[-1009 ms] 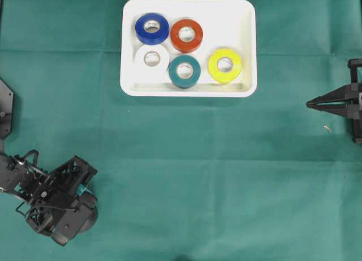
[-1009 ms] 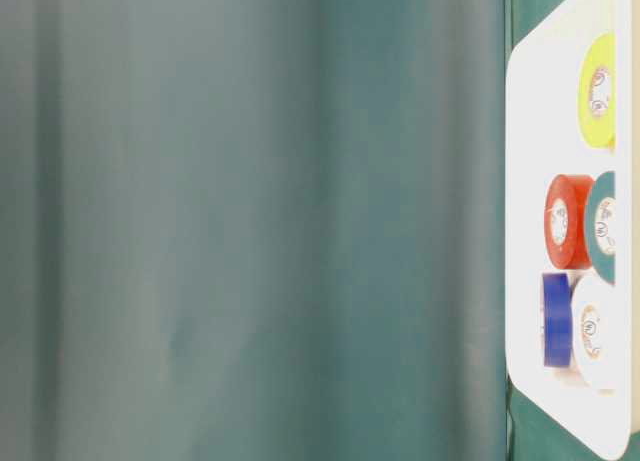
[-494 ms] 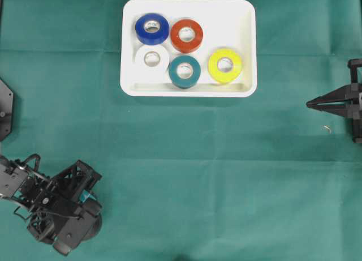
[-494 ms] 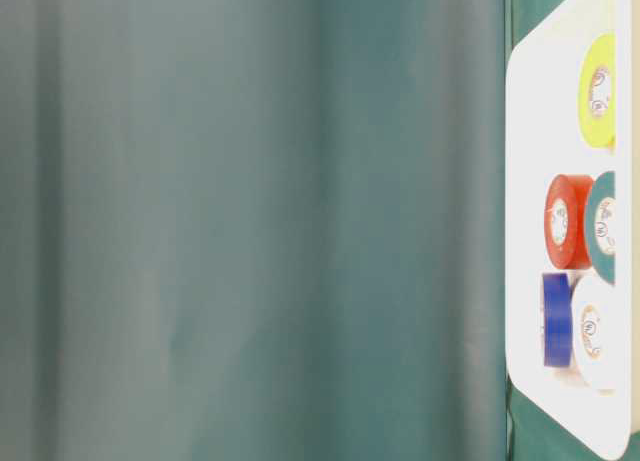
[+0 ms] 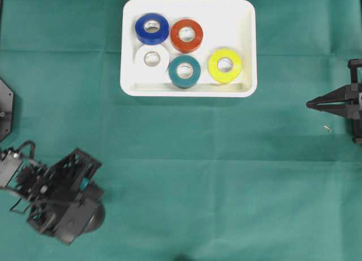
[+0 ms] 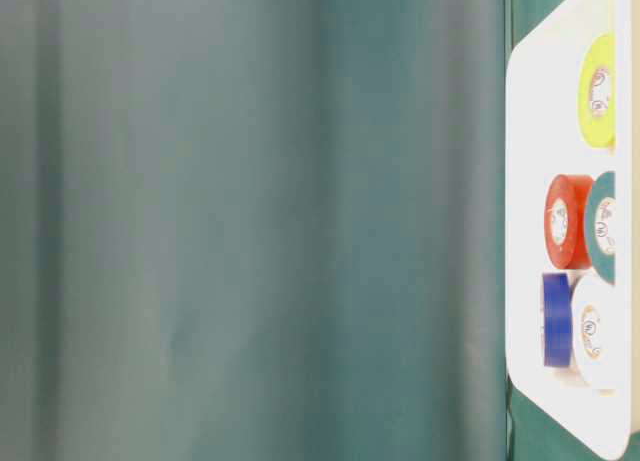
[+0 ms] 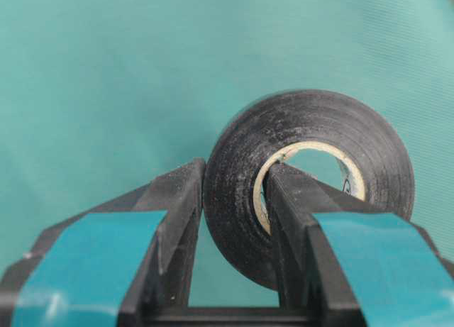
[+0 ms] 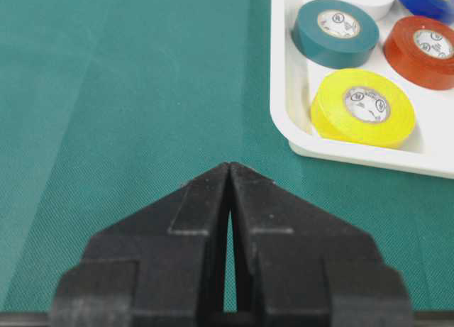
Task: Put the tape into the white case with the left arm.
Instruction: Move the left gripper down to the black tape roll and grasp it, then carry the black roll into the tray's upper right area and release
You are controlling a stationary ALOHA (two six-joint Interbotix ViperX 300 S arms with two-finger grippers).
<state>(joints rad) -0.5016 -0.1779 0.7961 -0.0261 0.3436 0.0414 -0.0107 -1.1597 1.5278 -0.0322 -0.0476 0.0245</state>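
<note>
Green cloth (image 5: 215,159) covers the whole table. At its lower left corner in the overhead view, the left gripper (image 7: 234,199) pinches a black tape roll (image 7: 312,171), one teal-banded finger through its core, the other outside its wall. Well beyond this claw lies the white case (image 5: 246,23), holding blue, red, white, teal and yellow rolls. Far across the table, the right gripper (image 8: 230,181) rests pressed together, the case just ahead of it.

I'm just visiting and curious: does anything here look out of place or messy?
Only a small pale scrap on the cloth near the right gripper stands out. Five tape rolls lie flat in the white case; the left gripper pinches a black tape roll by its wall.
</note>
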